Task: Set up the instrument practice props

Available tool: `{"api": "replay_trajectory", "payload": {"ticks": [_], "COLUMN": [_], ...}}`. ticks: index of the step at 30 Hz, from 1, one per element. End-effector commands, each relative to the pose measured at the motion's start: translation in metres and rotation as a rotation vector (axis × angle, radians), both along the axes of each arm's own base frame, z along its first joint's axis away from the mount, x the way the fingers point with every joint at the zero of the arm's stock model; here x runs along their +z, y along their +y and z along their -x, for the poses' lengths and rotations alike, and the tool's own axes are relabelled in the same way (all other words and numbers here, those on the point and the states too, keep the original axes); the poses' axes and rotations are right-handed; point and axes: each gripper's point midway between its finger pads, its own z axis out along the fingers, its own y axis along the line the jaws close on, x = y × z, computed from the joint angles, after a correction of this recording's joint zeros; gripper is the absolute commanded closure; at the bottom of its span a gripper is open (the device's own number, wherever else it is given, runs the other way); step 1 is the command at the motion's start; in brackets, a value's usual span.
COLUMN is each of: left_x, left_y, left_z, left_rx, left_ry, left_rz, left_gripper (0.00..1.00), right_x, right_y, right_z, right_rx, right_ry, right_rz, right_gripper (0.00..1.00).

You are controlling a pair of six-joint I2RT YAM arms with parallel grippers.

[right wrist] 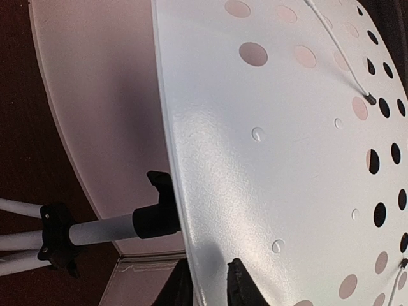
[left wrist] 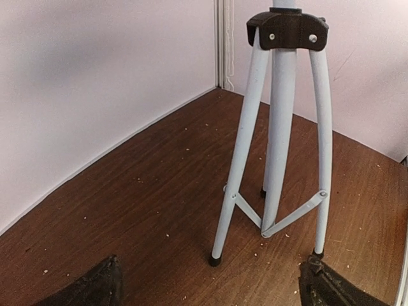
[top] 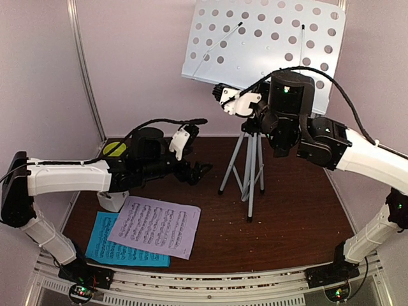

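The lower edge of the music stand (right wrist: pixel 255 191) is being straddled by the right gripper (right wrist: pixel 211 285); whether it is being pinched or only bracketed cannot be told. The left gripper (left wrist: pixel 210 294) is being held wide open and empty, facing the tripod (left wrist: pixel 274 146). The lilac page (top: pixel 156 226) and cyan page (top: pixel 108 250) are lying flat at the near left, on the near side of that gripper and likely within the left arm's easier reach.
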Motion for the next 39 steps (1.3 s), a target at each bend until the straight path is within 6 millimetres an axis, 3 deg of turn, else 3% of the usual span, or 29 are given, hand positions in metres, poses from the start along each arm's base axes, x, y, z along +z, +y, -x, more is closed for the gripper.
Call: {"api": "replay_trajectory", "payload": {"ticks": [1,13,18,23,27,34,39], "left_x": [0.010,0.010,0.011,0.011,0.010,0.010,0.013], "left_y": [0.009,0.007,0.005,0.002,0.000,-0.003,-0.006], "left_z": [-0.004,-0.002,-0.001,-0.001,-0.001,-0.001,-0.002], "left_rx": [0.038,0.009,-0.002,-0.017,-0.025,-0.034,-0.042], "left_ry": [-0.026,-0.042,-0.049,-0.045,-0.048,-0.050,-0.049], "left_rz": [0.027,-0.005,-0.013,-0.011,-0.016,-0.017,-0.011], "left_gripper": [0.02,0.02,0.02,0.02,0.02,0.02,0.02], "right_x": [0.027,0.021,0.020,0.018,0.021,0.026,0.031], "right_y": [-0.008,-0.015,-0.021,-0.019,-0.010,0.015,0.021], "right_z": [0.015,0.031,0.038,0.045,0.057,0.080,0.089], "right_rx": [0.002,0.027,0.046,0.080,0.148,0.297,0.334], "right_ry": [-0.062,-0.054,-0.048,-0.036,-0.031,0.012,0.019], "right_rz": [-0.131,-0.143,-0.160,-0.170,-0.193,-0.265,-0.301], "right_gripper": [0.78,0.56,0.27,0.18,0.02,0.00,0.00]}}
